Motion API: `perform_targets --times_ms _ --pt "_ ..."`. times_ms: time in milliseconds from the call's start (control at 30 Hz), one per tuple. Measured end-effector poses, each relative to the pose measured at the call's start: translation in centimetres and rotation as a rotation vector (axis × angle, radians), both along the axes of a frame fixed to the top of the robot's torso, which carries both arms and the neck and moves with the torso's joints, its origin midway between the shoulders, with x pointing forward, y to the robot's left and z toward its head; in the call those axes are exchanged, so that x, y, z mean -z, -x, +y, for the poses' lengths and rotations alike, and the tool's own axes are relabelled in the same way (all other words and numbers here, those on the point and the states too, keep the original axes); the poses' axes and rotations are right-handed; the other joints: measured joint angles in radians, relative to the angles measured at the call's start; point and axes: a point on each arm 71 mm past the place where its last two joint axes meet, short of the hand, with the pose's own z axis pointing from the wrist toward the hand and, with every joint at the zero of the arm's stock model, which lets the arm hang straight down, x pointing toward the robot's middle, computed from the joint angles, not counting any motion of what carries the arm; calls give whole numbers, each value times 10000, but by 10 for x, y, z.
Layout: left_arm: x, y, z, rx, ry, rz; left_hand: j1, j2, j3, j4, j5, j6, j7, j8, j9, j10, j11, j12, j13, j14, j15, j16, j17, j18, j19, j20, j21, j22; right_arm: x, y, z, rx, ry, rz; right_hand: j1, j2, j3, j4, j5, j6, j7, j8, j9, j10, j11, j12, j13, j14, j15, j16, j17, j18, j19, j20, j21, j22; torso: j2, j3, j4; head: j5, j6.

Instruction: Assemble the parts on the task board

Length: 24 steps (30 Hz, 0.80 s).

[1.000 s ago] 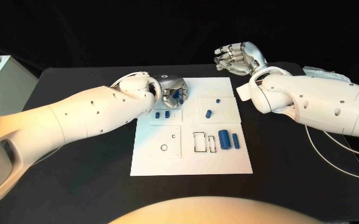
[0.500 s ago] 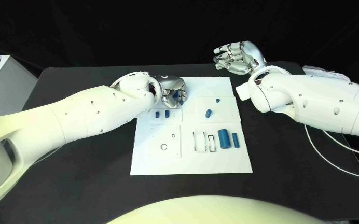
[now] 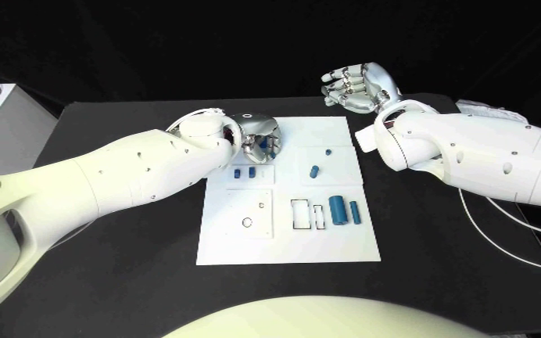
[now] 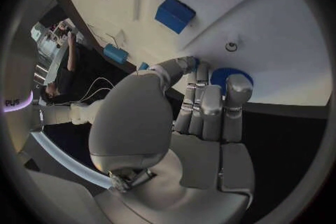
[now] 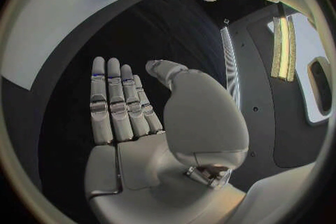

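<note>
On white task board (image 3: 288,248), silver left hand (image 3: 258,136) gripping round blue part (image 4: 231,77)

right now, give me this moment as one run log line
left hand: fingers around a blue part at task board far-left corner | right hand: open, off board, holds nothing | loose blue parts on board

bright overhead light | bg black | glare on task board (image 3: 288,228) | wrist views fisheye, edges bent
</note>
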Motion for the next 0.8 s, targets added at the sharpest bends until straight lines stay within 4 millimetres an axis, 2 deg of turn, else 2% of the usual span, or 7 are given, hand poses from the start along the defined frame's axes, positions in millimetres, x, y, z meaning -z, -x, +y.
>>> perform_targets --times_ms 67,100,367,600,800 --pt "0 0 0 0 46 -45 -6 5 26 -26 -1 37 -33 -2 11 65 -8 -57 -4 20 19 24 25 -21 78 0 33 35 0 0 0 0 1 1 0 0 0 0 0 0 0 0 0 0 0 0 0 0 0 0 -10 0 0 0 0 -7 1 0 0 6 -7" --pt "0 0 1 -1 88 -78 -12 11 26 -26 -2 63 -16 -4 17 82 -25 -65 -4 44 26 45 55 -155 109 -3 71 74 0 0 0 0 1 2 0 0 0 0 0 1 -1 0 0 0 0 0 0 0 0 0 -10 -1 0 0 0 -8 1 0 0 12 -8" --pt "-4 5 6 29 661 -262 -12 11 -2 -55 -2 166 -14 -36 23 206 -8 -241 -28 198 16 122 249 -155 308 -22 204 296 0 0 1 -13 -1 6 0 0 0 0 0 11 -13 0 1 0 0 0 0 0 0 0 -10 0 0 0 0 -7 -4 -8 -5 18 31" --pt "-18 10 14 -23 1465 -344 -12 10 -2 -54 -3 165 -13 -38 22 277 -9 -289 -29 231 -17 123 280 -153 377 -19 204 318 0 0 0 -3 5 9 0 0 0 0 0 11 -14 0 1 0 0 0 0 0 0 0 -9 0 0 0 0 -7 -26 -10 2 12 66" --pt "-27 14 32 -246 1872 -213 -55 51 -3 -55 -4 251 0 -64 19 316 23 -406 -48 267 19 122 275 -153 377 -20 203 317 0 0 -1 19 14 17 0 0 0 0 0 11 -14 0 1 0 0 0 0 23 -23 -39 -21 0 0 0 0 -25 -46 -5 31 29 83"
